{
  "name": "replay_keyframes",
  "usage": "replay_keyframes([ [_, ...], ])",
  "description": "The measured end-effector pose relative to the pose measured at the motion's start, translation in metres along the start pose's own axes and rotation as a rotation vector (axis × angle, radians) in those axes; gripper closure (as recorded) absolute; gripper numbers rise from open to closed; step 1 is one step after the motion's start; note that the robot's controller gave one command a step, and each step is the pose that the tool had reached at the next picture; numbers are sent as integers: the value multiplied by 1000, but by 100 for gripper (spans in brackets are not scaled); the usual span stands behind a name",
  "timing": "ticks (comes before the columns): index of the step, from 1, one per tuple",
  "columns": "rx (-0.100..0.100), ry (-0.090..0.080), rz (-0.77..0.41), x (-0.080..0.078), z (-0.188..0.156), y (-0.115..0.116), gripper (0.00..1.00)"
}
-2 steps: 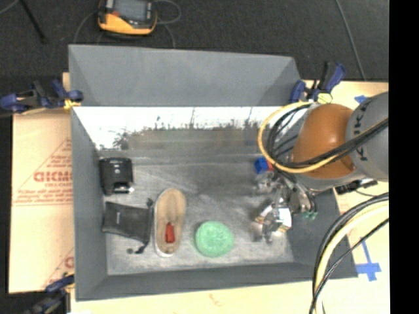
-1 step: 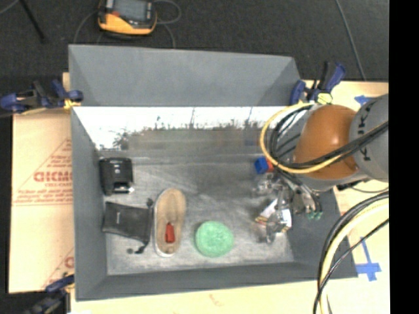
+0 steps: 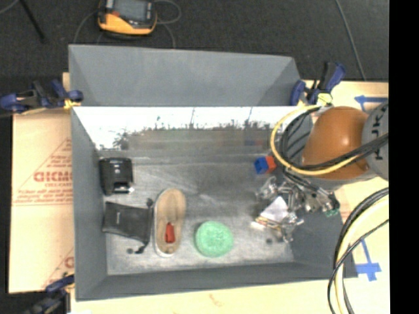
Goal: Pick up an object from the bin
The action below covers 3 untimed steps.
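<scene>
Orange-covered wrist (image 3: 335,142), ringed by black and yellow cables, is reaching in over the right wall of the grey bin (image 3: 183,77). Below it the gripper (image 3: 283,205) is hanging low over the right part of the bin floor. It is sitting over a small whitish thing (image 3: 276,210), which is lying on the floor towards the front right corner. That thing is looking pale, angular and crumpled, with the gripper's shiny metal parts crowding round it. Whether the jaws are standing apart or together on it, I cannot tell.

Just behind the gripper a small blue piece (image 3: 264,165) is lying near the back wall. To the left, well apart, a green round disc (image 3: 214,238) is resting beside a tan shoe-shaped thing (image 3: 169,211) that is carrying a red piece (image 3: 169,233). A black pouch (image 3: 126,220) and a black box (image 3: 116,175) are lying by the left wall.
</scene>
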<state>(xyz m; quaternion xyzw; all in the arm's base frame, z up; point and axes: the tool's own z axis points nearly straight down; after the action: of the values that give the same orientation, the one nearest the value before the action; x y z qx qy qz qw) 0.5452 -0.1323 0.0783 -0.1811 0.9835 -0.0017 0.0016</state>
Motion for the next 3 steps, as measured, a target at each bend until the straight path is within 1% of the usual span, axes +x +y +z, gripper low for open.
replay_keyframes([
  [1, -8, -16, 236, 19, -1, -16, 100],
  [2, -7, -16, 236, 19, -1, -16, 100],
  [3, -7, 5, 260, 21, -41, -19, 100],
])
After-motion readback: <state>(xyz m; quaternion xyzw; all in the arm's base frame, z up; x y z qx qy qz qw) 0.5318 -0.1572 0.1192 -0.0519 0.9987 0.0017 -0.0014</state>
